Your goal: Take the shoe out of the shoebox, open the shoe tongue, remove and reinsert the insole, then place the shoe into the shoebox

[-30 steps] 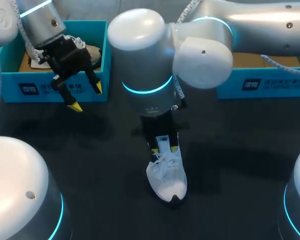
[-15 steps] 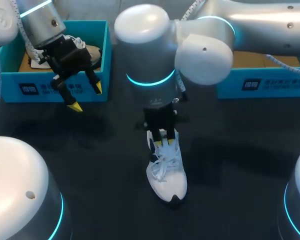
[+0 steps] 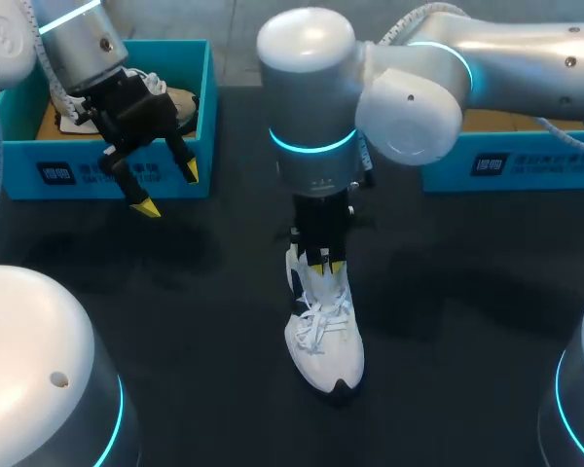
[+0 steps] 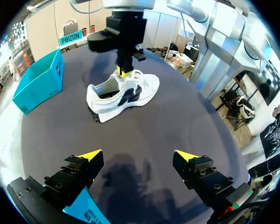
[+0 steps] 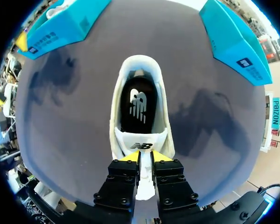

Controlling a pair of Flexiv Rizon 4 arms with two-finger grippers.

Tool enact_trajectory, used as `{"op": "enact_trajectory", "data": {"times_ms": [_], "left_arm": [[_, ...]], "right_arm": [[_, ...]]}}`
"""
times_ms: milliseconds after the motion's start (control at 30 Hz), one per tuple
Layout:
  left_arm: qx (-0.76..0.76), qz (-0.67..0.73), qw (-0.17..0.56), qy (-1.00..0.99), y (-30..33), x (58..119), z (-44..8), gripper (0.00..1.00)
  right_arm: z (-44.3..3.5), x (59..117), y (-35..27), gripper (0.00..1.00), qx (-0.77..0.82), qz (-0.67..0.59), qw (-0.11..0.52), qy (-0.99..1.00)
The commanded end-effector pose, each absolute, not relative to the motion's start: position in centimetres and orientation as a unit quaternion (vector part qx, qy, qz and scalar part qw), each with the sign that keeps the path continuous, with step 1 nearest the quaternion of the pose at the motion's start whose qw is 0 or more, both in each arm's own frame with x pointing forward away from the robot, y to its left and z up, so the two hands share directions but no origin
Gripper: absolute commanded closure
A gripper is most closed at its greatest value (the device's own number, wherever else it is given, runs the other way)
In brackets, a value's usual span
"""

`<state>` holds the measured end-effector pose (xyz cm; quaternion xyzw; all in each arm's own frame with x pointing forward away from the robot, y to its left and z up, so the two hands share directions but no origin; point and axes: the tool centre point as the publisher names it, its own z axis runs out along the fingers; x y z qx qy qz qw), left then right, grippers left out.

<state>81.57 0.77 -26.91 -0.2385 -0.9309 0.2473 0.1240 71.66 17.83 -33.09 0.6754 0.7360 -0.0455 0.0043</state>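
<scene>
**Right gripper (image 5: 145, 157) pinches the shoe tongue (image 5: 141, 142); left gripper (image 3: 169, 191) hangs open**

The right gripper's fingers are drawn narrow. They clamp the white shoe tongue from two sides at the mouth of the shoe (image 3: 323, 341). Inside the shoe the dark insole (image 5: 137, 105) lies in place. The shoe stands upright on the dark table (image 3: 467, 321) near the middle, outside both boxes, with its toe toward the near edge and its heel toward the far edge.

The left gripper's fingers are spread wide with nothing between them. It hangs above the table just in front of the left shoebox (image 3: 88, 175), which holds a second shoe (image 3: 175, 99). The right shoebox (image 3: 511, 165) sits at the far right, well apart from the shoe.
</scene>
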Motion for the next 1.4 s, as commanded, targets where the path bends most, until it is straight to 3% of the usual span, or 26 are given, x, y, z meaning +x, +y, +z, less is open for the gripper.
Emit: {"op": "enact_trajectory", "data": {"times_ms": [33, 333, 900, 1167, 1267, 1367, 1400], "left_arm": [[-0.239, 0.247, 0.124, -0.931, 0.8, 81.6, -26.9, 0.0], [-0.239, 0.247, 0.124, -0.931, 0.8, 81.6, -26.9, 0.0], [-0.239, 0.247, 0.124, -0.931, 0.8, 81.6, -26.9, 0.0], [-0.239, 0.247, 0.124, -0.931, 0.8, 81.6, -26.9, 0.0], [-0.239, 0.247, 0.124, -0.931, 0.8, 81.6, -26.9, 0.0], [-0.239, 0.247, 0.124, -0.931, 0.8, 81.6, -26.9, 0.0], [-0.239, 0.247, 0.124, -0.931, 0.8, 81.6, -26.9, 0.0]], "right_arm": [[-33.7, 71.8, 17.5, 0.87, 0.673, -0.032, -0.011, 0.739], [-30.3, 70.5, 18.3, 0.8, 0.663, -0.018, 0.035, 0.747], [-33.2, 72.4, 18.7, 0.76, 0.646, -0.005, 0.003, 0.763], [-30.5, 71.7, 18.0, 0.72, 0.642, -0.004, 0.026, 0.767], [-29.3, 71.5, 18.0, 0.64, 0.621, 0.009, 0.032, 0.783], [-28.5, 71.5, 17.7, 0.49, 0.593, 0.026, 0.037, 0.804], [-28.2, 71.5, 17.7, 0.2, 0.582, 0.027, 0.044, 0.811]]}}
